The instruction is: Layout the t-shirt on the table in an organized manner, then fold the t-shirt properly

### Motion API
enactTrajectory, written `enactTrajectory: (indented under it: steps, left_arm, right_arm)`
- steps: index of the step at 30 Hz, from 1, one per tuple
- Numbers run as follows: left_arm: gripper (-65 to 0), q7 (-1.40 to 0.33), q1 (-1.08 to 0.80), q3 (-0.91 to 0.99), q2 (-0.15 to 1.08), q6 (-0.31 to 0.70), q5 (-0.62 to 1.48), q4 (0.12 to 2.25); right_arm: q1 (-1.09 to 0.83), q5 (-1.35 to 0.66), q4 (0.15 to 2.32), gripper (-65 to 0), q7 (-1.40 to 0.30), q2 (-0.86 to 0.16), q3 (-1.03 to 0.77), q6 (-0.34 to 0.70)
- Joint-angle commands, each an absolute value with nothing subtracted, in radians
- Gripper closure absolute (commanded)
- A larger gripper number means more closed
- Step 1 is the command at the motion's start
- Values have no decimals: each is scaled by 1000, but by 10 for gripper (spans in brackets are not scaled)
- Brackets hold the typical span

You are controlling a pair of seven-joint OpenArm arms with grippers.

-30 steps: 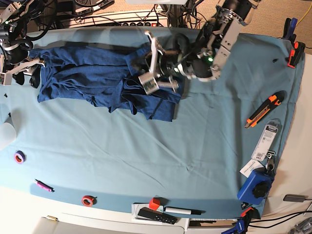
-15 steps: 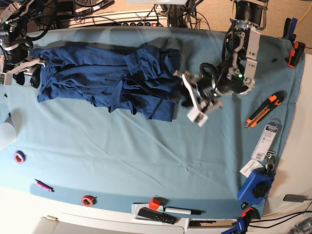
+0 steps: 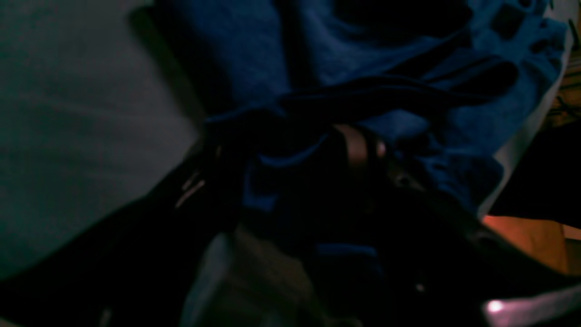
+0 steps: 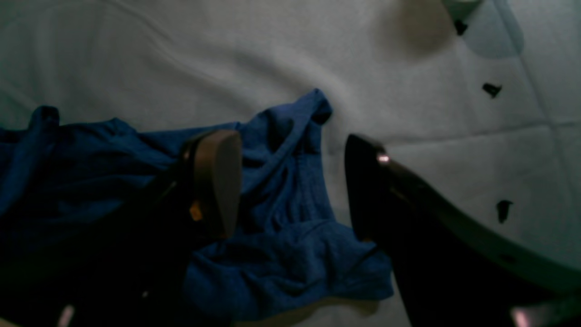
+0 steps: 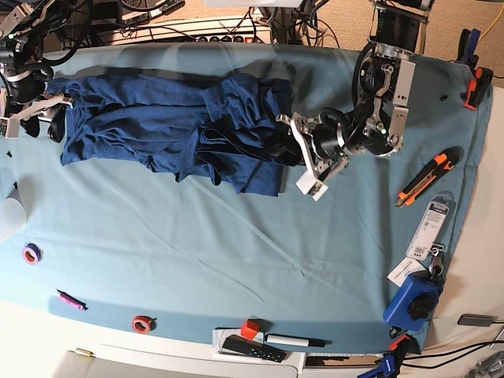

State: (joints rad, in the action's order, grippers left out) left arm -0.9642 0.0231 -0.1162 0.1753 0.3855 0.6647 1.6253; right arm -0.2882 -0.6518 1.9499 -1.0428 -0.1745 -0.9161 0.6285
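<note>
The dark navy t-shirt (image 5: 157, 118) lies bunched and wrinkled across the far left half of the table (image 5: 236, 252). My left gripper (image 5: 299, 153) is at the shirt's right edge. In the dim left wrist view the left gripper (image 3: 281, 168) stands open, with a fold of the t-shirt (image 3: 317, 54) lying between the brown pad (image 3: 358, 145) and the other finger. My right gripper (image 5: 35, 114) is at the shirt's left end. In the right wrist view the right gripper (image 4: 290, 186) is open, hovering over a corner of the t-shirt (image 4: 281, 236) with nothing held.
An orange box cutter (image 5: 425, 179), a packet (image 5: 429, 228) and a blue tool (image 5: 413, 299) lie along the right side. Purple tape (image 5: 31, 253), a pink marker (image 5: 71, 300), red tape (image 5: 142, 324), a red cube (image 5: 250, 328) and a remote (image 5: 252, 347) sit near the front edge.
My left gripper let go of the shirt's right end, swung right off the cloth, then came back left to the shirt's right edge. The right arm has not moved.
</note>
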Motion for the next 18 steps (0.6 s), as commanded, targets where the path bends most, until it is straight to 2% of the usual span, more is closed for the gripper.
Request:
enactTrajectory:
  steps: [1,6,18]
  left_arm:
    - [-298,-942,43,-114,175,392,671,1643]
    - [-298,-916,50,-114,175,364,570,1643]
    - [-298,-902,50,-114,181,333,535,1643]
  right_arm:
    - [-285,-665,1966,-349,-1018,-191,-922,630]
    - [-285,-665,1966,-350,-1018,-191,-922,630]
    - [-285,-665,1966,-349,-1018,-191,-922,630]
